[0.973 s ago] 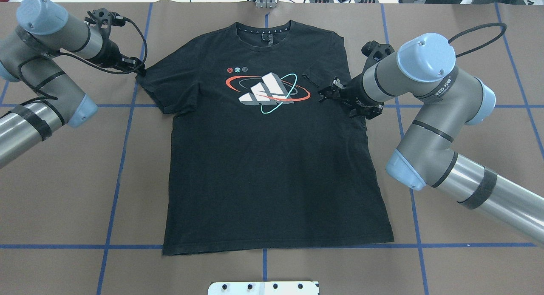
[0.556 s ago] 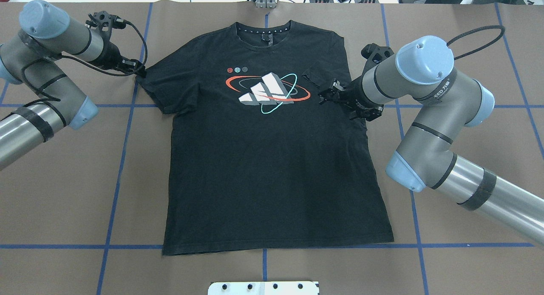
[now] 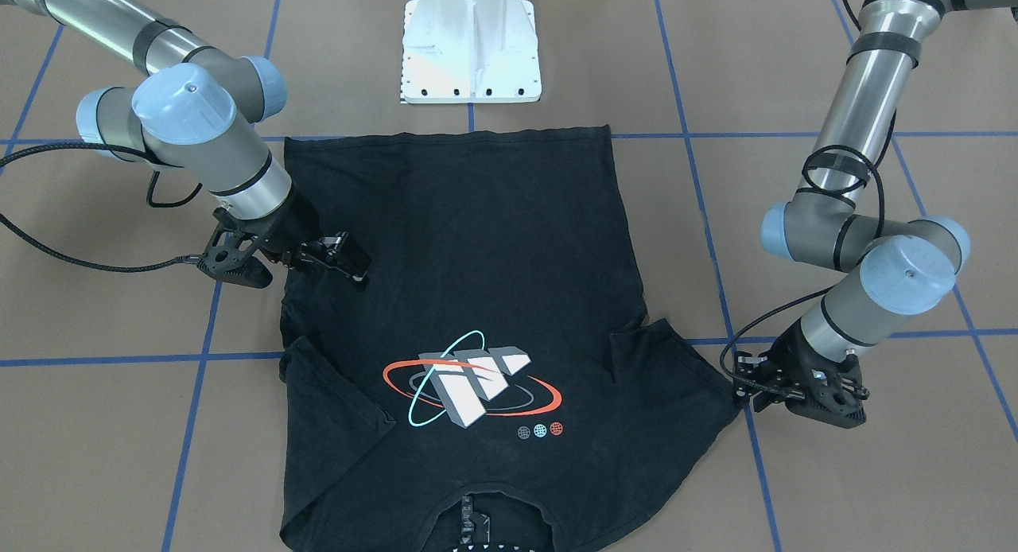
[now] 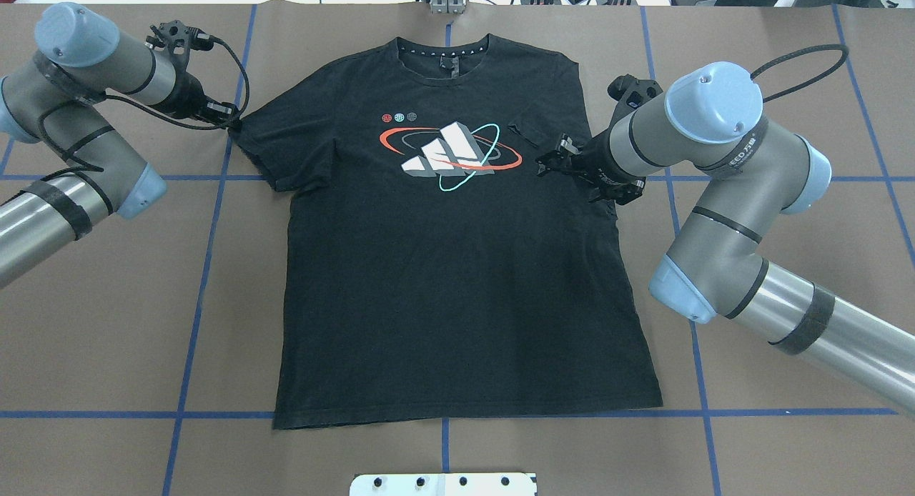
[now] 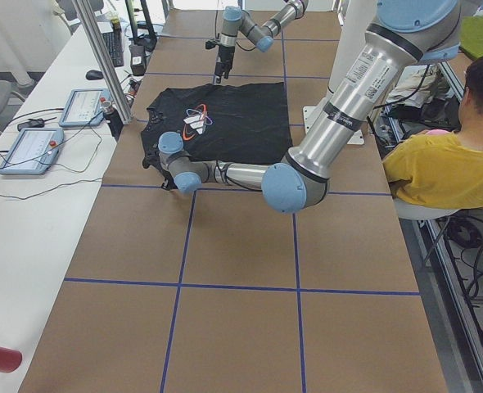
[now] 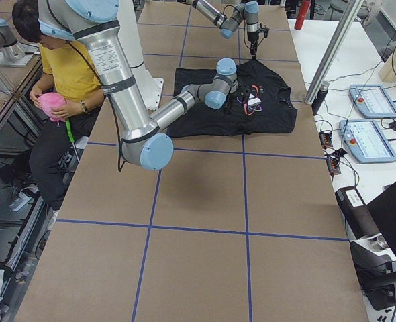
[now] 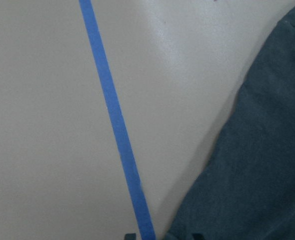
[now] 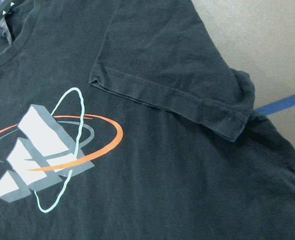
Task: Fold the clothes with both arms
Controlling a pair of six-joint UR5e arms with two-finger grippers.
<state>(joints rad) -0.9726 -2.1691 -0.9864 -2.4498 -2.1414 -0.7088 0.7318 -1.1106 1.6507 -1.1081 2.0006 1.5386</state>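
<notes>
My right end effector (image 4: 547, 161) has stayed in place, above the folded-in sleeve; its opening is indeterminate. My left end effector (image 4: 232, 120), narrowly parted, meets the opposite sleeve. The T-shirt (image 4: 457, 281) lies flat between them on the worktop (image 4: 107, 324).

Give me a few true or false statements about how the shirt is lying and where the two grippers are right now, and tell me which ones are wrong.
1. The T-shirt lies with its graphic facing up. True.
2. Both sleeves are spread flat out to the sides. False: the right-side sleeve is folded in over the chest; only the left-side sleeve is spread out.
3. The left gripper is at the outer edge of the left-side sleeve. True.
4. The right gripper is at the shirt's bottom hem. False: it is up at chest level, close beside the folded right-side sleeve.
</notes>
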